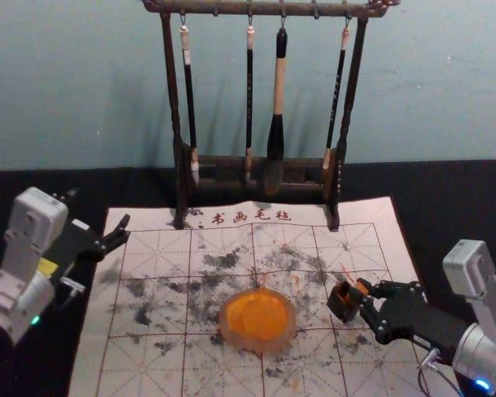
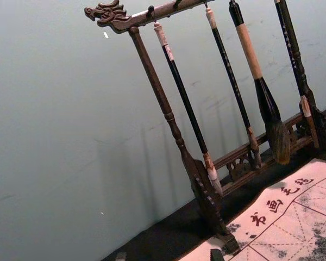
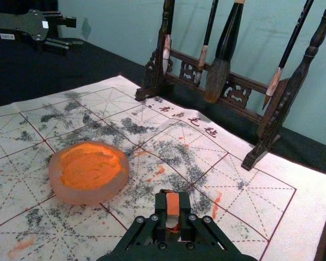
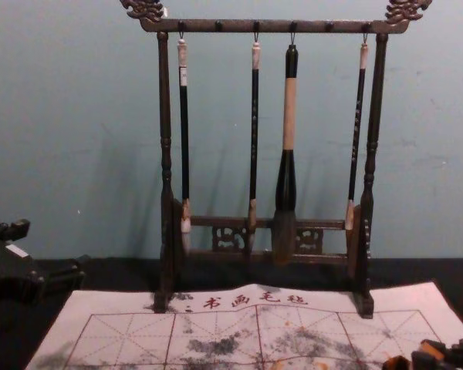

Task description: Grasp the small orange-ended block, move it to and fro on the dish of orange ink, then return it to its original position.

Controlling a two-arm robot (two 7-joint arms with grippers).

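In the head view my right gripper [image 1: 365, 299] is at the right of the mat, beside a small dark piece [image 1: 342, 303] with orange on it. The right wrist view shows that gripper [image 3: 173, 207] shut on the block [image 3: 173, 204], whose orange end faces up between the fingers. The round dish of orange ink [image 1: 258, 319] lies on the mat, left of the right gripper. My left gripper [image 1: 122, 231] stands open and empty over the mat's back left edge; its fingertips also show apart in the left wrist view [image 2: 168, 255].
A dark wooden rack [image 1: 256, 164] with several hanging brushes stands behind the mat [image 1: 157, 289], close to the wall. The thick brush [image 1: 275, 124] hangs right of the rack's centre. Black cloth [image 1: 446, 198] covers the table around the mat.
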